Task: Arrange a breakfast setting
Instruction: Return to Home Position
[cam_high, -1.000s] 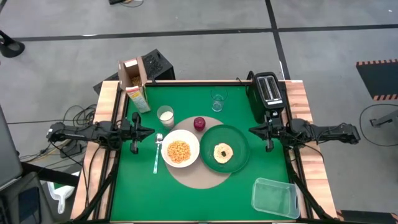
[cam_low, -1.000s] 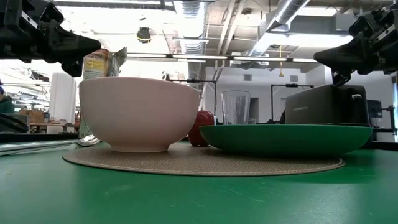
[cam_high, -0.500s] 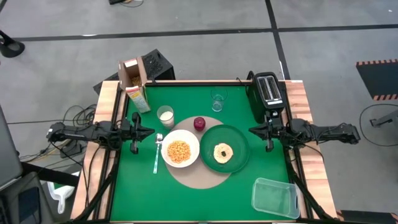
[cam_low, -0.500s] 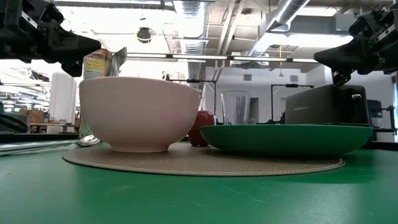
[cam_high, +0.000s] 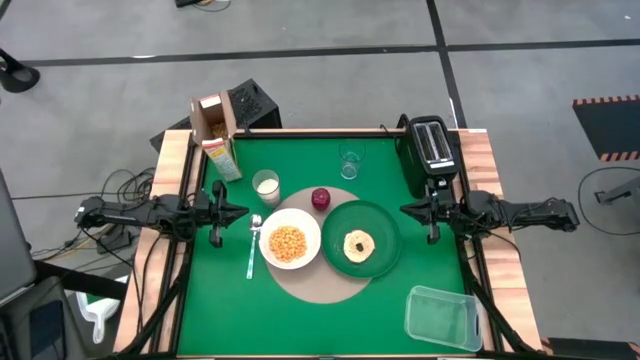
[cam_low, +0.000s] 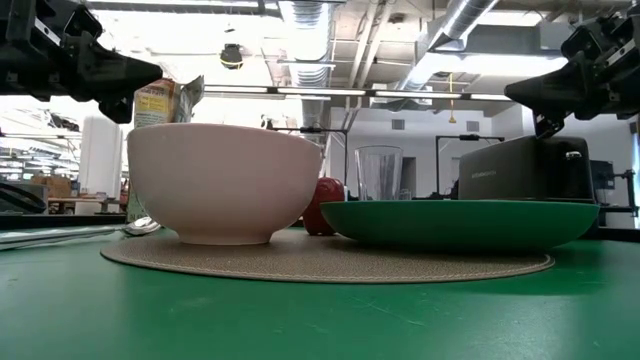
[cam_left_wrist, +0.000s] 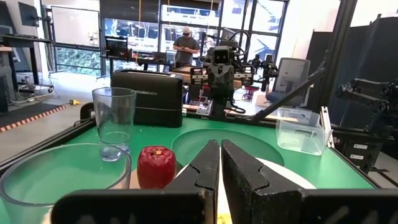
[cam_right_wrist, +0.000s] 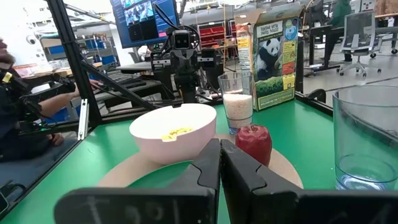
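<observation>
A round tan mat (cam_high: 330, 262) lies mid-table. On it rest a white bowl (cam_high: 289, 238) with yellow cereal, a green plate (cam_high: 360, 240) bearing a round bread (cam_high: 358, 245), and a red fruit (cam_high: 320, 198). A metal spoon (cam_high: 252, 246) lies left of the bowl. A clear glass holding something white and an empty clear glass (cam_high: 349, 162) stand behind. My left gripper (cam_high: 242, 211) hovers shut at the table's left, my right gripper (cam_high: 405, 209) shut at its right. Both are empty.
A cereal box (cam_high: 222, 150) stands at the far left, a black toaster (cam_high: 430, 150) at the far right, a clear plastic tub (cam_high: 443, 318) at the near right corner. A person (cam_left_wrist: 185, 43) stands in the room beyond the table.
</observation>
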